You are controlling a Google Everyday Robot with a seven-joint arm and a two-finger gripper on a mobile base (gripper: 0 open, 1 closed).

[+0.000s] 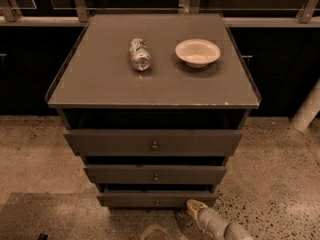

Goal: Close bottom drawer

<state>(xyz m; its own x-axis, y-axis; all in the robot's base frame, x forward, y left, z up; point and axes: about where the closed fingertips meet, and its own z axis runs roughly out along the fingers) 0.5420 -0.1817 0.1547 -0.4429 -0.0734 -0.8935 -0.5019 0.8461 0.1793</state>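
bottom drawer [131, 199] is located just left of gripper [195, 207] | dark grey front, small round knob | gripper state cannot be told

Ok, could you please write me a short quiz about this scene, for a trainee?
1. True or false: the gripper is above the cabinet top.
2. What lies left of the bowl in the picture? A) can B) fork C) plate
3. How many drawer fronts show a knob?

Key
1. False: it is low near the floor, by the right part of the bottom drawer front.
2. A
3. Three
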